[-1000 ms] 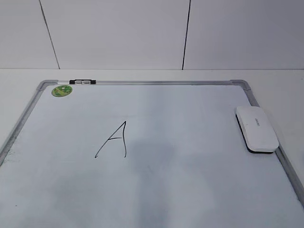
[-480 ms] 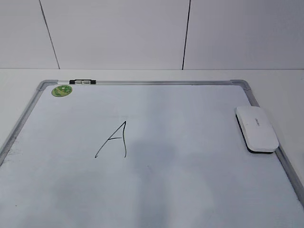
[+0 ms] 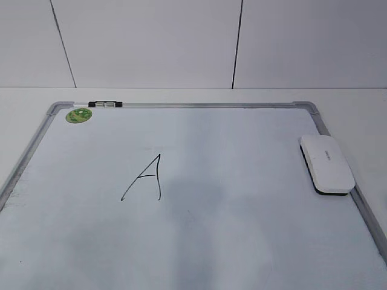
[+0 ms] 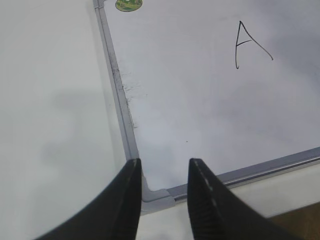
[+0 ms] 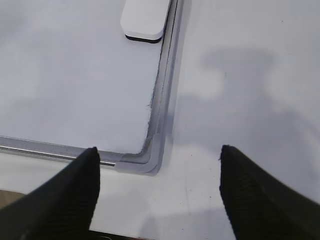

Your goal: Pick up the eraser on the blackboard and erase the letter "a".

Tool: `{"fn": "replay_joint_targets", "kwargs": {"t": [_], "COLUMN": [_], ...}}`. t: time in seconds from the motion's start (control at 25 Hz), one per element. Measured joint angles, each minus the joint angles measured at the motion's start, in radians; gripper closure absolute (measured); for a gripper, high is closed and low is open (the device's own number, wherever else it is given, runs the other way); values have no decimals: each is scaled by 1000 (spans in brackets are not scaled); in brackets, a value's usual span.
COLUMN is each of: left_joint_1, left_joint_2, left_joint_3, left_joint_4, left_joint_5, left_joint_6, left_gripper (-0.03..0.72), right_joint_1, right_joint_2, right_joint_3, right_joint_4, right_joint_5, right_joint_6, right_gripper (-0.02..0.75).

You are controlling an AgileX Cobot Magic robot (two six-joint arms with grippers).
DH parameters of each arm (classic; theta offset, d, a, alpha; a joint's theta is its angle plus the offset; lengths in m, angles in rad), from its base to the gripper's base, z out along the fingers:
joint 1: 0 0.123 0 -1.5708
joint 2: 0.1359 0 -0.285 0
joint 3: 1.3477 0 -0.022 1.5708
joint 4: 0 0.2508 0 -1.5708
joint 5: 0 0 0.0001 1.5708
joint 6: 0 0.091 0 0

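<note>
The blackboard (image 3: 254, 229) lies flat on the table; it is a white board with a silver frame. The white eraser (image 3: 326, 163) rests on the board's right edge, black felt down. It also shows at the top of the right wrist view (image 5: 145, 17). Only a tall capital "A" (image 3: 145, 178) is written on the board; no lowercase "a" shows in any view. My left gripper (image 4: 164, 162) is open and empty above the board's near left corner. My right gripper (image 5: 159, 150) is wide open and empty above the near right corner, well short of the eraser. Neither gripper shows in the exterior view.
A round green sticker (image 3: 79, 115) and a small black-and-silver clip (image 3: 104, 104) sit at the board's far left corner. White table (image 3: 363, 115) surrounds the board, with a white panelled wall (image 3: 151, 42) behind. The table's front edge runs just below both grippers.
</note>
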Motion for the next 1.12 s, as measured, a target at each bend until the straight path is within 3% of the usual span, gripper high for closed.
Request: {"fn": "replay_joint_targets", "kwargs": {"t": [1.12], "left_joint_1": [0], "left_joint_2": [-136], "left_joint_3": [0], "left_joint_4": [-4], "left_joint_5": [2], "left_joint_6": [0], "left_gripper": [453], "right_joint_1": [0], "right_joint_2": [-200], "right_joint_3": [0], "right_joint_4": [0], "right_joint_5": [-2], "right_joint_6": [0], "right_gripper": [145]}}
